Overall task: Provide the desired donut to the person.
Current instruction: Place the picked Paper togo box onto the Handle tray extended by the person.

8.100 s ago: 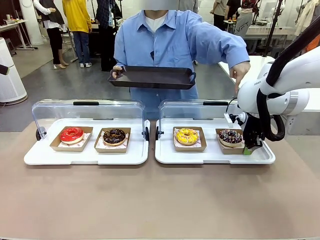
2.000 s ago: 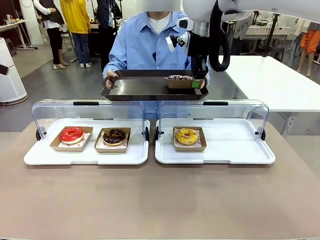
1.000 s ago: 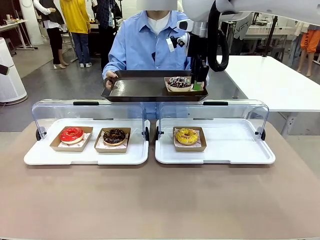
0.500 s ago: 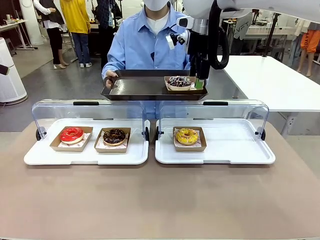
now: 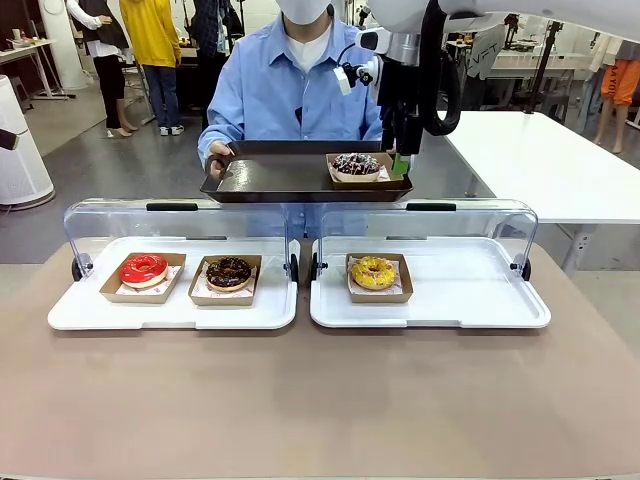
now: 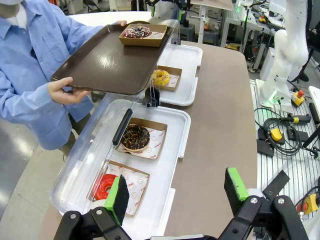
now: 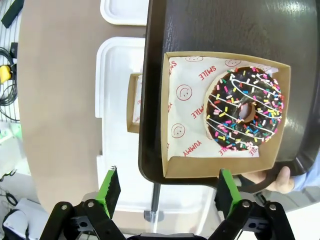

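Note:
The person in a light-blue shirt holds a dark tray over the display cases. On that tray sits a cardboard box with the chocolate sprinkled donut. My right gripper hovers just above the box's near edge, open, with nothing between its green pads. My left gripper is open over the table's near-left side, away from the tray.
Two white display trays with raised clear lids stand on the brown table. The left tray holds a red donut and a chocolate donut. The right tray holds a yellow donut.
My right gripper carried the sprinkled donut box from the right display tray to the person's tray, let go and has lifted slightly clear of it.

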You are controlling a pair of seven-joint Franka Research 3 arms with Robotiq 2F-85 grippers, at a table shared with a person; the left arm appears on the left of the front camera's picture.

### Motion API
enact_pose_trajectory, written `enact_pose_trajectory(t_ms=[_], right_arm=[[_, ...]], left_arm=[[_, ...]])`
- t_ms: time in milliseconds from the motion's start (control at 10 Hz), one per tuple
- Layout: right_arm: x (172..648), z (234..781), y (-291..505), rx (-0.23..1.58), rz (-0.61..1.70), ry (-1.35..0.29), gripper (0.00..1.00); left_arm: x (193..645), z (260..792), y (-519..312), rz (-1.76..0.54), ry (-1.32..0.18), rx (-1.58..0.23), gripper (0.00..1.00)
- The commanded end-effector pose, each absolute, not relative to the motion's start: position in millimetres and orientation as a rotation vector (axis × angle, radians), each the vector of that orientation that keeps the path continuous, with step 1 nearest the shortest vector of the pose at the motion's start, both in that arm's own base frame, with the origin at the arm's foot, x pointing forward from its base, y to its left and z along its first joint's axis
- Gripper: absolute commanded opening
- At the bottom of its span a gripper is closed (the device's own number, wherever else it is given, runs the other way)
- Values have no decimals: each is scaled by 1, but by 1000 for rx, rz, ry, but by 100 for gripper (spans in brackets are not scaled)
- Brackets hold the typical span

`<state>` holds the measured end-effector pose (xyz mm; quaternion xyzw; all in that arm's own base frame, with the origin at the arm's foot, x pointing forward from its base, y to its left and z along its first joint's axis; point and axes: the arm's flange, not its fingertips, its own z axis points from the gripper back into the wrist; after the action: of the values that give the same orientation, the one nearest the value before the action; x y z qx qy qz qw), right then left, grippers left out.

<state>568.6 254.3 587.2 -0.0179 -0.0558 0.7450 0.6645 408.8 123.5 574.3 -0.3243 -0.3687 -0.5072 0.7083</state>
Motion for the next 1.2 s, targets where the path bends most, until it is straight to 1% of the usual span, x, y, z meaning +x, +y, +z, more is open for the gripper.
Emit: enact_pose_trajectory(t_ms=[0, 100, 400, 600, 700, 900, 1000, 1100], right_arm=[[545, 591, 245, -19, 1733, -94, 100], [519, 595, 232, -20, 1740, -45, 100], [436, 609, 173, -66, 1738, -46, 100], [398, 610, 140, -92, 1705, -117, 100], [388, 607, 125, -95, 1672, -151, 100], [390, 597, 102, -82, 1625, -191, 100], [388, 619, 116, -98, 1653, -107, 100], [388, 619, 116, -98, 1653, -107, 100]], left_arm=[[408, 576, 124, -1127, -824, -722, 100], [408, 576, 124, -1127, -824, -722, 100], [408, 576, 124, -1127, -824, -722, 100], [408, 576, 124, -1127, -824, -722, 100], [408, 576, 124, -1127, -824, -722, 100], [408, 576, 124, -1127, -824, -722, 100], [408, 576, 124, -1127, -824, -722, 100], [408, 576, 124, -1127, -824, -722, 100]])
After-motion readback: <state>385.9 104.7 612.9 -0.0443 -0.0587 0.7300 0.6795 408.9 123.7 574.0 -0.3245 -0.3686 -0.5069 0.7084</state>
